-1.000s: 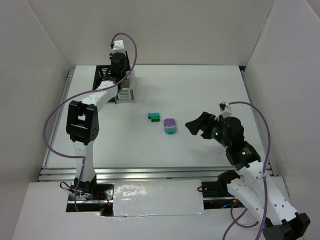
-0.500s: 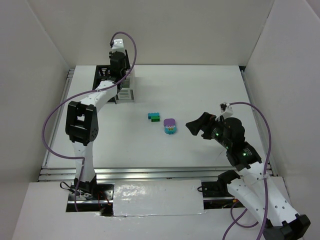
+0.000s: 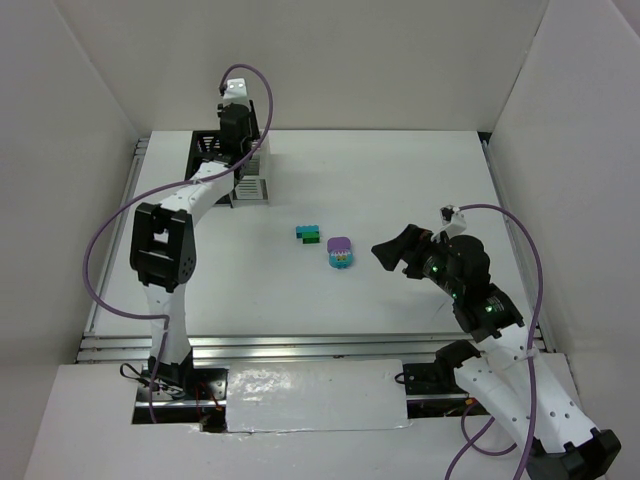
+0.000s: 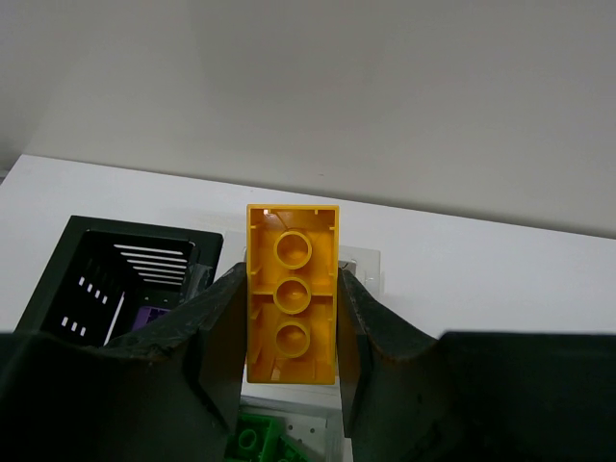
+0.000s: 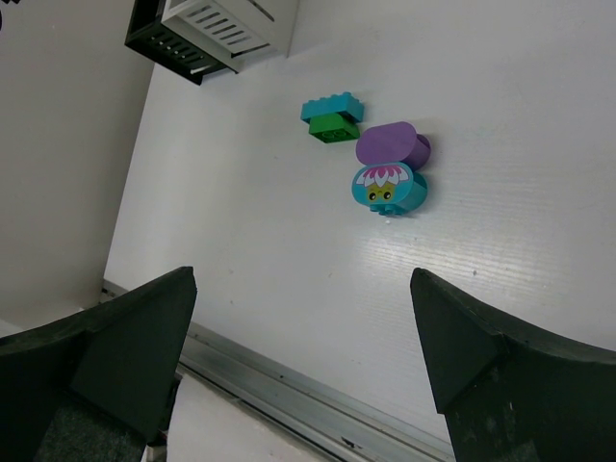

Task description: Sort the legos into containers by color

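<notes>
Scarcely shifted since a second ago. Clamped yellow brick (image 4: 292,298) lengthwise in left tool (image 4: 292,279), over white bin (image 3: 253,187); held right tool (image 5: 303,279) agape.

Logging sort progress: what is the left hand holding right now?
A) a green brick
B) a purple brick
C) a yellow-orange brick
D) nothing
C: the left wrist view shows the left hand closed on a yellow-orange brick, a finger pressed against each long side.
</notes>
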Robot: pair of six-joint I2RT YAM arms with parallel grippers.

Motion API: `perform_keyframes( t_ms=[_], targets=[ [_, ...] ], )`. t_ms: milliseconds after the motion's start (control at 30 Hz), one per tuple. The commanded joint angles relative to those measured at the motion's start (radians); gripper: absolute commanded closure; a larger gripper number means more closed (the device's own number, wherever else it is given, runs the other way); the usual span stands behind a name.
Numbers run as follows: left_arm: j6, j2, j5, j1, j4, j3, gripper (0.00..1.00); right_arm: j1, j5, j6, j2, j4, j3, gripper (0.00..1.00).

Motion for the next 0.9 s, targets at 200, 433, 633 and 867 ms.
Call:
perform_keyframes(
  t_ms=[200,433,633,867],
  targets=[
    [0.021,-0.083,-0.026,0.004,0.063,-0.028,1.00,-0.005,0.002,0.005,-0.010,0.022,-0.003,0.00],
    [0.016,-0.085,-0.034,0.004,0.047,-0.027,1.00,-0.005,0.001,0.002,-0.008,0.020,0.004,0.00],
    [-0.020,-0.102,-0.068,0.004,0.000,-0.044,1.00,-0.005,-0.007,0.006,-0.002,0.031,0.000,0.00],
    [-0.103,-0.114,-0.005,0.002,-0.180,-0.036,1.00,-0.004,-0.030,0.014,0.018,0.057,-0.001,0.00]
  ],
)
